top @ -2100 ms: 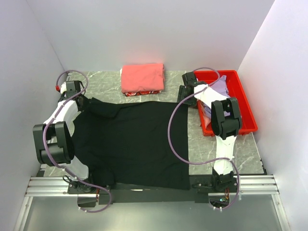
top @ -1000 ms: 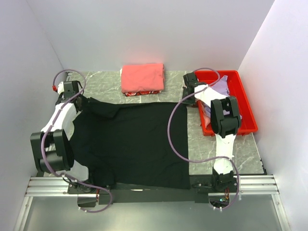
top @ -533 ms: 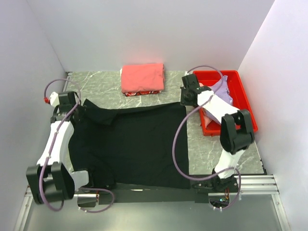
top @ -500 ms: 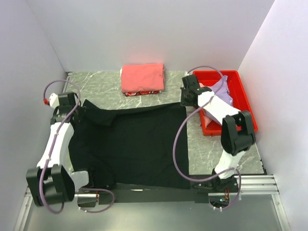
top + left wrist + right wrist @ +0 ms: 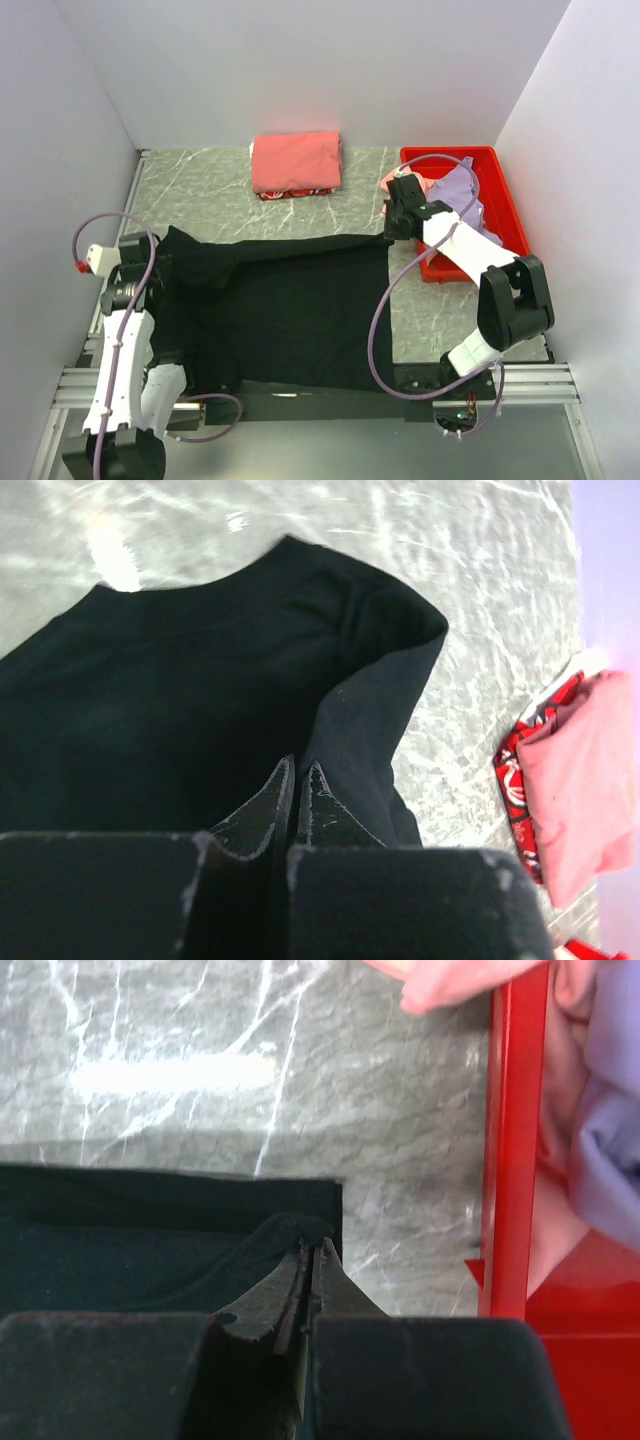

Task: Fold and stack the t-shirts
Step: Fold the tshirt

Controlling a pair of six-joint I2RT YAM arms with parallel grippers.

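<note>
We see the grey marbled worktop (image 5: 200, 190) with the large black cloth t-shirt (image 5: 290, 310) spread flat across its near half. The shirt reaches the near edge and covers the worktop from its left side to past the middle. The red plastic bin (image 5: 512, 212) sits at the far right corner. At the middle of the far edge lies the folded coral-red t-shirt (image 5: 295, 160), resting on a red-and-white patterned folded cloth (image 5: 290, 192) that peeks out along its near side. In the bin the crumpled lavender t-shirt (image 5: 462, 190) lies heaped, and the pink t-shirt (image 5: 392, 180) hangs over the bin's left rim. The left gripper (image 5: 297, 772) has its fingers pressed together on the black shirt's far left corner, by the sleeve. The right gripper (image 5: 313, 1248) pinches the far right corner, near the bin's left wall, with the cloth bunched in a small ridge at its tips. The shirt's far edge runs between the two grippers.
</note>
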